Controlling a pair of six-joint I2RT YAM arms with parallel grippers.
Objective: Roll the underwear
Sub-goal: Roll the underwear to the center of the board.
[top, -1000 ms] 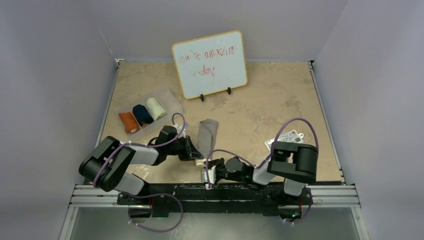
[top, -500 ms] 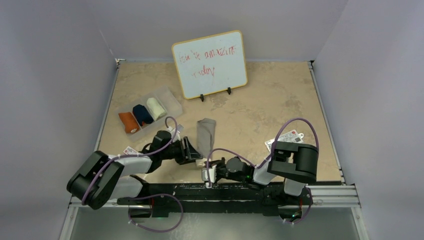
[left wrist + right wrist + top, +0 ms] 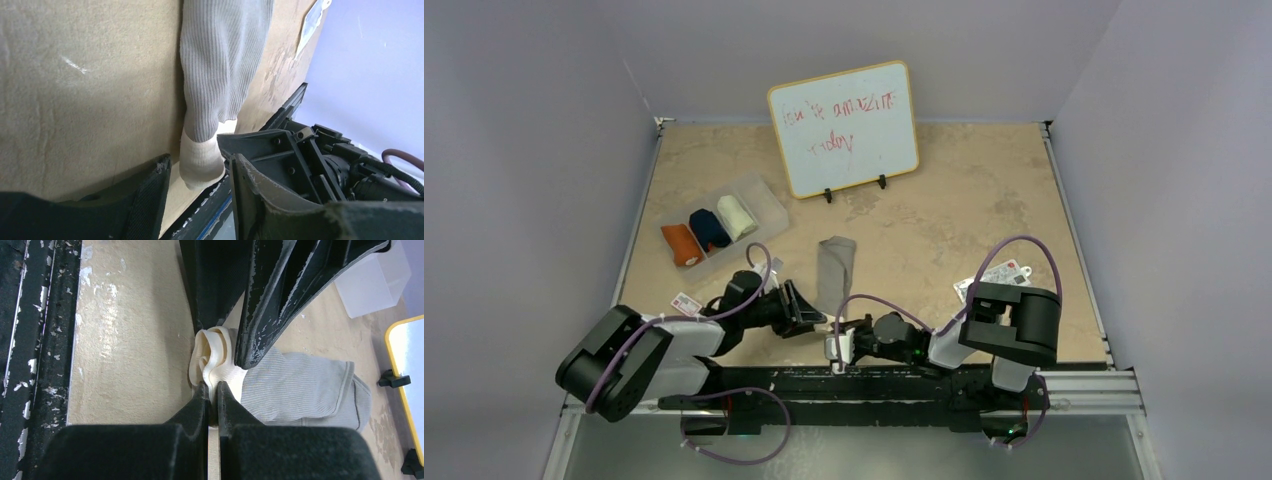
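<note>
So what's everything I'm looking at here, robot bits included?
Table: one, tan, under everything.
Whiteboard: one, white with yellow edge and red scribble, standing at back.
Tray: one, clear, left side.
Underwear rolls: three, orange, navy, cream, side by side in tray.
Unrolled underwear: one, grey with beige waistband, front centre.
Cards: two, white printed, one right side, one left side by the left arm.
Left arm's fingers: two, black, open either side of the waistband.
Right arm's fingers: two, black, shut on the waistband.
</note>
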